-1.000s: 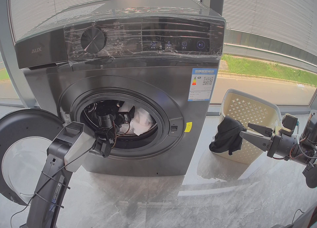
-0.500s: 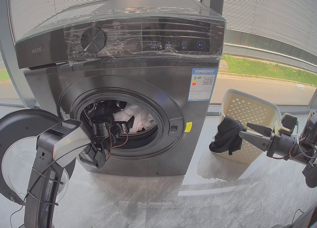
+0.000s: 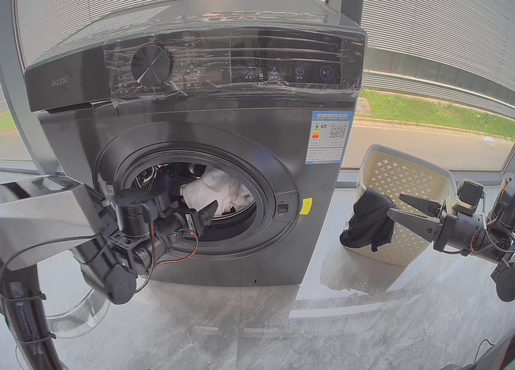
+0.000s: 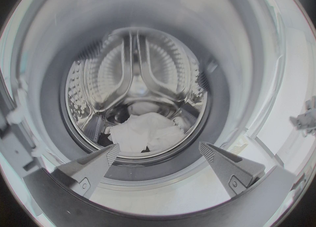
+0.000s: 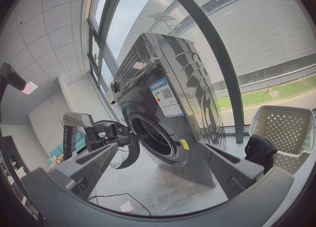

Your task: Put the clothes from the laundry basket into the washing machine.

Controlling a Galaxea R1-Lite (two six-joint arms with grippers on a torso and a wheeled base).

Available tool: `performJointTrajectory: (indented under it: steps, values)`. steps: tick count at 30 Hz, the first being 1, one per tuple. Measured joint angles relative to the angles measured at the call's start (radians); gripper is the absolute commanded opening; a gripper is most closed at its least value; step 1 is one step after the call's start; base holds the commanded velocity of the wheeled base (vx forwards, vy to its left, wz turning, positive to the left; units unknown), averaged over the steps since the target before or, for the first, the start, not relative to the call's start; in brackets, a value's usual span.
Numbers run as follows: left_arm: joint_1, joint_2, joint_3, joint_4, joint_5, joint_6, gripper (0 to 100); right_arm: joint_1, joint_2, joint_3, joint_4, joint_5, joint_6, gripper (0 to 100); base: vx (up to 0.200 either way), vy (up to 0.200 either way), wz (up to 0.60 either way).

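Observation:
The grey washing machine (image 3: pixel 214 119) stands with its round opening uncovered. A white garment (image 3: pixel 217 189) lies inside the drum, and it shows as a crumpled white garment (image 4: pixel 144 135) on the drum floor. My left gripper (image 3: pixel 206 211) is at the lower left rim of the opening, open and holding nothing; the left gripper (image 4: pixel 159 148) points into the drum. A black garment (image 3: pixel 370 218) hangs over the front rim of the cream laundry basket (image 3: pixel 413 172). My right gripper (image 3: pixel 396 206) is open just right of that garment, not touching it.
The machine's door (image 3: pixel 75 301) is swung open on the left, mostly behind my left arm. A window wall stands behind the machine and basket. Bare grey floor (image 3: pixel 268 323) stretches in front. A cable (image 5: pixel 121 196) lies on the floor.
My left arm has drawn back out of the drum opening, down and to the left, leaving the white garment inside. The right arm has barely moved.

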Motion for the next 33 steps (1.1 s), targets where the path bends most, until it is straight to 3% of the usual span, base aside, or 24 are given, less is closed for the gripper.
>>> performJointTrajectory:
  steps: [6,10,19,27,33]
  values:
    - [-0.029,-0.288,0.176,0.002,0.009,-0.004,100,0.005,-0.008,-0.004,0.000,0.008,0.000,100,0.000,0.000,0.00]
    - [-0.013,-0.481,0.279,0.004,-0.005,0.013,100,0.009,-0.018,-0.002,0.000,0.013,0.000,100,0.000,0.000,0.00]
    - [0.176,-0.940,0.523,0.063,-0.161,0.107,100,0.014,-0.048,0.004,0.000,0.017,-0.001,100,0.000,0.000,0.00]
    - [0.276,-1.331,0.607,0.380,-0.193,0.147,100,0.016,-0.086,0.020,0.000,0.019,-0.009,100,0.000,0.000,0.00]
    - [0.309,-1.638,0.634,0.730,-0.142,0.177,100,0.016,-0.121,0.045,0.000,0.021,-0.012,100,0.000,0.000,0.00]
